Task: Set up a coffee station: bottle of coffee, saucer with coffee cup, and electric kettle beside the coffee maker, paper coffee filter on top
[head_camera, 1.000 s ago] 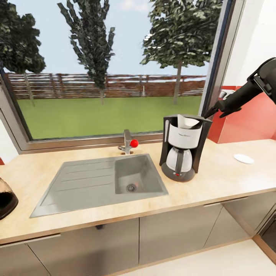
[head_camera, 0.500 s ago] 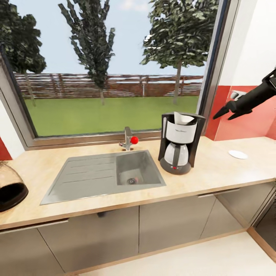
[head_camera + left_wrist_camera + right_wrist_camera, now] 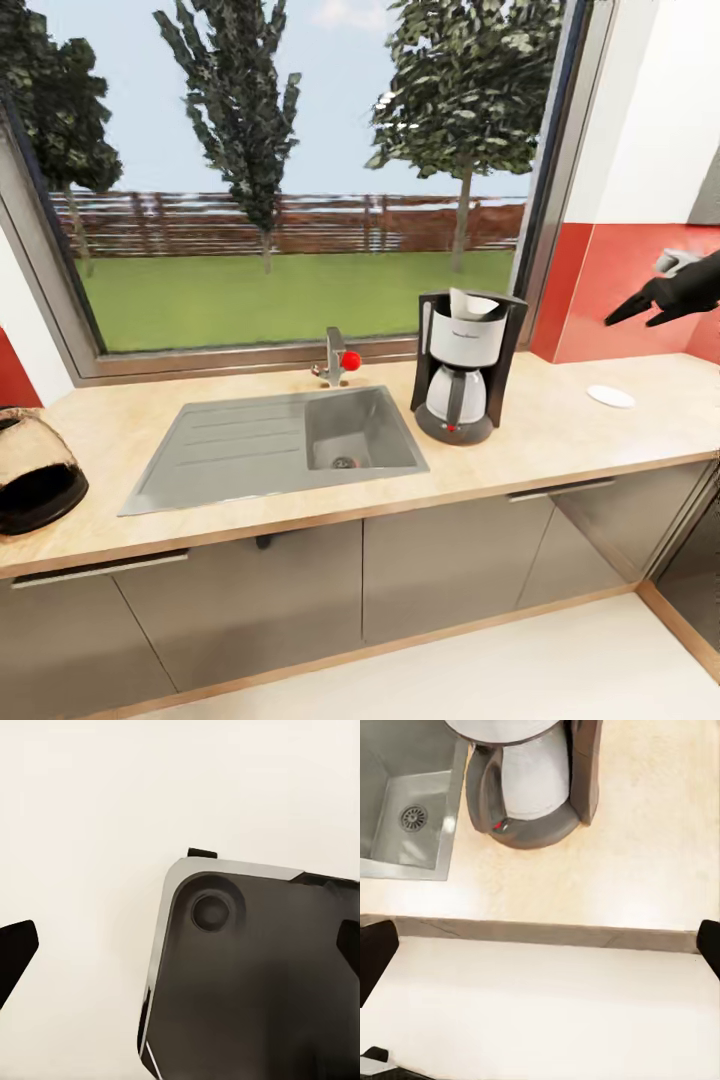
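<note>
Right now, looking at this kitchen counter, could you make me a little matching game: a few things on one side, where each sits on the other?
Things:
1. black-and-white coffee maker
2. white paper filter
3. small white round saucer
4. glass electric kettle with a black base

Places:
A. far left end of the wooden countertop
B. just right of the grey steel sink
C. on top of the coffee maker
D. right part of the countertop, by the red wall

Pairs: 1-B, 2-C, 3-D, 4-A

Your right wrist cam looks down on the coffee maker standing back from the countertop front edge, sink just beside it, fingertips spread wide.
</note>
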Controlling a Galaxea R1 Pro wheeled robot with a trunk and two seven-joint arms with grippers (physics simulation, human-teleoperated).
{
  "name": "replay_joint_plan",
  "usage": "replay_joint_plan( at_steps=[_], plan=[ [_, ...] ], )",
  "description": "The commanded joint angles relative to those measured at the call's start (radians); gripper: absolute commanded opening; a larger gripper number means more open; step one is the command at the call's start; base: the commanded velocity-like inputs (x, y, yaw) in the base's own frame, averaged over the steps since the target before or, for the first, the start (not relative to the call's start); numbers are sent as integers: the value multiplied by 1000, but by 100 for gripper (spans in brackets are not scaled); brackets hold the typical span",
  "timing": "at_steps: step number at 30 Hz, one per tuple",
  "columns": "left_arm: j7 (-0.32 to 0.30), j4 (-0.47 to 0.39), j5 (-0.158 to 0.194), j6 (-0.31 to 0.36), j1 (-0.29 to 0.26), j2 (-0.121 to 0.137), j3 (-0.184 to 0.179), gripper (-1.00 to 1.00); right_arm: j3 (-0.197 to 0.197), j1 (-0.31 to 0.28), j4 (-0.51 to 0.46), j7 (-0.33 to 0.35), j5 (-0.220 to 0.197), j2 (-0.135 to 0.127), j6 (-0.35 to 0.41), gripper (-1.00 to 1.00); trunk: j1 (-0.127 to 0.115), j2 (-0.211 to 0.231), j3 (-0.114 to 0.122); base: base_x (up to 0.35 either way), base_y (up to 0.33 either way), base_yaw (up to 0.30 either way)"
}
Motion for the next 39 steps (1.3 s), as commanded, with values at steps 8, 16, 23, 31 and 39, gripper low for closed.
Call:
replay_joint_plan(
  at_steps=[8, 16, 23, 31, 39],
  plan=[
    [-1, -2, 10, -1, 0, 0, -2, 100, 86, 8, 132, 91, 11, -61, -258, 100, 0, -1, -1, -224, 0, 0],
    [-1, -2, 10, -1, 0, 0, -2, 100, 117, 128, 182, 135, 11, -135, -526, 100, 0, -1, -1, -34, 0, 0],
    [-1, -2, 10, -1, 0, 0, -2, 100, 117, 337, 185, 135, 5, -154, -643, 100, 0, -1, -1, -3, 0, 0],
    [-1, -2, 10, -1, 0, 0, -2, 100, 114, 565, 188, 131, -34, -160, -726, 100, 0, -1, -1, 0, 0, 0],
    [-1, -2, 10, -1, 0, -1, -3, 100, 113, 795, 187, 111, -252, -161, -791, 100, 0, -1, -1, 0, 0, 0]
  ],
)
